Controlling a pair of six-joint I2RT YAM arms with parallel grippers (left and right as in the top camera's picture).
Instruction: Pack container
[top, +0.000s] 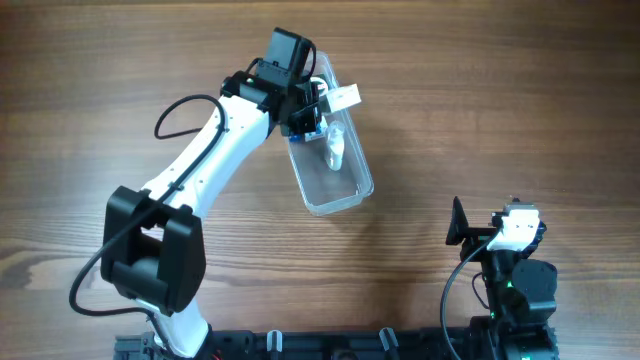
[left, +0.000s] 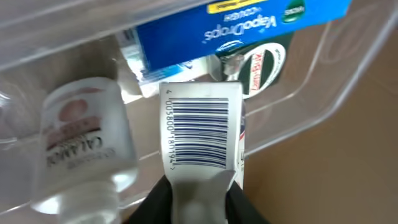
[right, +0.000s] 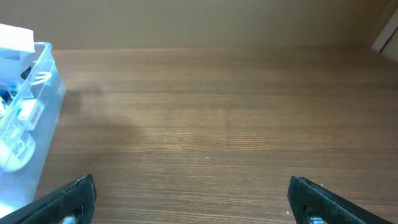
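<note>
On the wooden table the clear container lies near the middle. My left pincer is clenched on a white barcode box at the container's far end. My right pincer is released, well apart from it.

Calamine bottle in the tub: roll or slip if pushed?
Calamine bottle looks round-bodied and lying on its side, so it probably rolls when nudged. Smooth glossy surface, likely slippery. The container wall beside it should stop it.

The container sits left — right hand spread wide.
</note>
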